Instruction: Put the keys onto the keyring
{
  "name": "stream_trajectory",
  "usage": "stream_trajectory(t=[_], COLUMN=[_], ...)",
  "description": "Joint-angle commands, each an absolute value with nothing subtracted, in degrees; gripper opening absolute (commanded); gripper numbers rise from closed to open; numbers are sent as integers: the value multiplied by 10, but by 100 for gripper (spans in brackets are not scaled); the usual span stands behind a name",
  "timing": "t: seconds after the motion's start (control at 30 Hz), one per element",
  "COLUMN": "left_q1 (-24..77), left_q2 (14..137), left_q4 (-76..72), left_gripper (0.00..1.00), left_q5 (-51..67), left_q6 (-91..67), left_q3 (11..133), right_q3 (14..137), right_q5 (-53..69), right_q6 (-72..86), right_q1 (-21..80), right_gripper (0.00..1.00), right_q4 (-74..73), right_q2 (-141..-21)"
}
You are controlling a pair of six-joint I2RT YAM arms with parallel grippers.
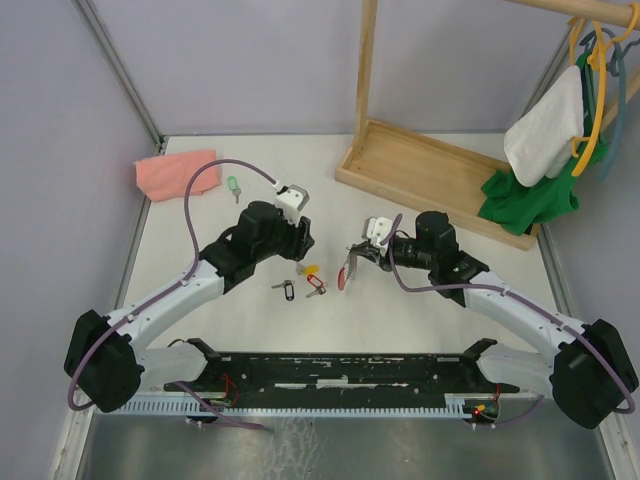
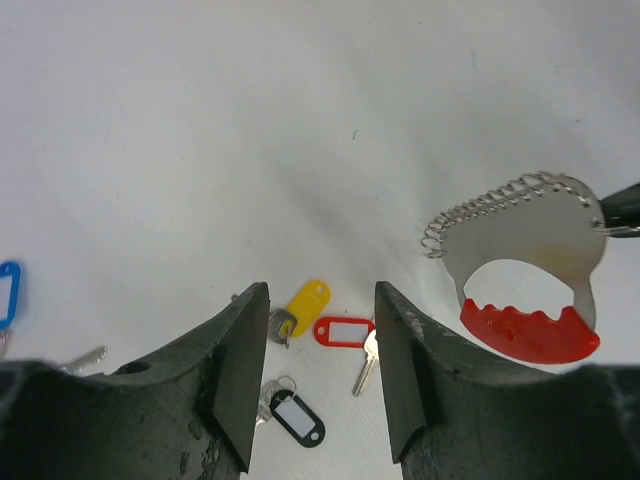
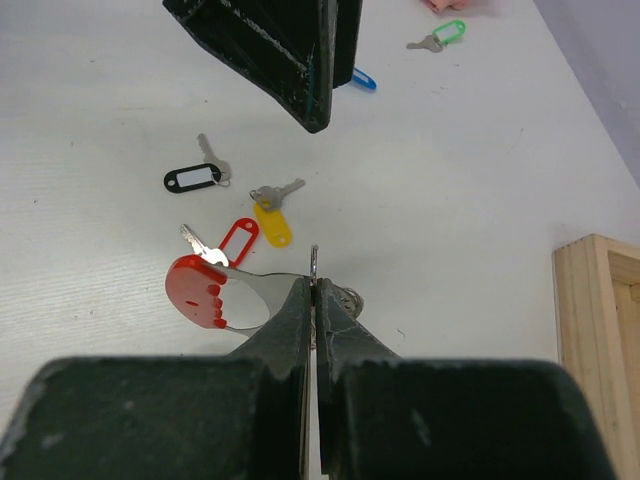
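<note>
In the top view a pink cloth point(image 1: 175, 172) lies at the upper left of the table point(image 1: 440, 320), and a green-tagged key point(image 1: 233, 186) rests just to its right. Further right, near the middle of the frame, the left gripper point(image 2: 320, 295) hangs over the table; its own wrist view shows the jaws spread apart with nothing between them. A blue-tagged key point(image 2: 8, 290) lies flat at the left edge of that wrist view.

Just below the left gripper in the top view, three keys lie close together on the table. The black-tagged key point(image 1: 285, 289) is leftmost, the yellow-tagged key point(image 1: 309, 269) sits above and to its right, and the red-tagged key point(image 1: 316, 287) lies just under the yellow one.

Immediately right of this cluster is the keyring point(image 1: 347, 272), held by the right gripper point(image 3: 313, 292). The fingers are pressed together on the silver metal at the ring's coil end. In the left wrist view the coil is at the top and the red crescent hangs lowest. The crescent hangs clear of the table.

At the upper right stands a wooden rack point(image 1: 430, 165), with a white garment point(image 1: 545, 125) and a green garment point(image 1: 530, 195) hanging at the right edge of the frame
</note>
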State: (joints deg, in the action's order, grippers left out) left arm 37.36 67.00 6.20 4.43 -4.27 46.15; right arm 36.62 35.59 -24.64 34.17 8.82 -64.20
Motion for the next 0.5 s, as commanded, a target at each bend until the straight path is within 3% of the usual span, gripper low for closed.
stream_trajectory(t=[0.0,0.47], left_q1=[374,377], left_q2=[690,779], left_q4=[160,224], left_gripper=[54,53], left_q5=[-46,-19], left_q6=[-163,-222], left_q3=[506,498], right_q3=[369,348], right_q5=[346,342], right_q6=[-238,-249], right_q1=[343,343], right_gripper=[1,1], right_q4=[125,114], right_q2=[-620,-572])
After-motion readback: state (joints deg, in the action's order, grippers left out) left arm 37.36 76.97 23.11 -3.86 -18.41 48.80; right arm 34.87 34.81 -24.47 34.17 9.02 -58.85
